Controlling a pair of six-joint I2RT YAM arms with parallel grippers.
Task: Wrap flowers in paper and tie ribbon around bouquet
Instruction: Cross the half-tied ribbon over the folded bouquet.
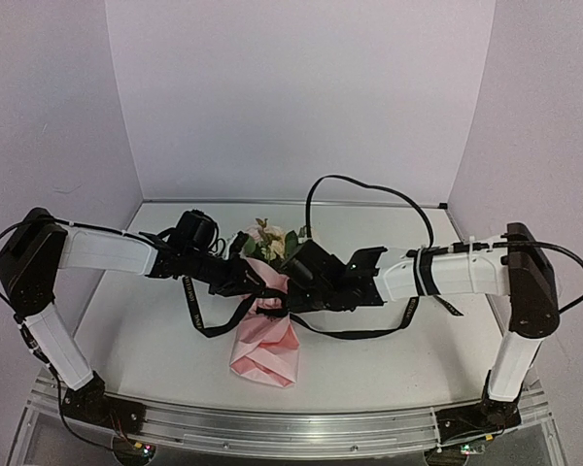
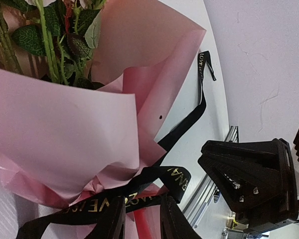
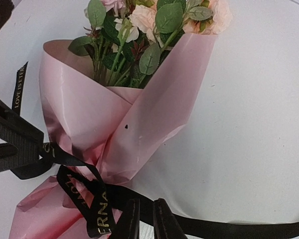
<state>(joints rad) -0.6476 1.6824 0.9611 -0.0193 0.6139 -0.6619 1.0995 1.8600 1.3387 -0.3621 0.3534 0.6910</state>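
Top external view puts the bouquet (image 1: pixel 265 340) of pale pink and cream roses (image 1: pixel 268 236) in a cone of folded light-pink paper (image 3: pixel 79 109) mid-way across the white table (image 1: pixel 389 379), blooms far, tail near; the long narrow black ribbon with gold lettering (image 1: pixel 200 313) circles its waist, ends trailing left and right; left gripper (image 2: pixel 142 211) and right gripper (image 3: pixel 147 211) stand narrow at that waist, ribbon crossing their tips; whether either pinches it I cannot tell; the bundle looks light, its paper thin and quick to crease, the ribbon limp and slippery; better to take the ribbon tails beside the waist than the paper.
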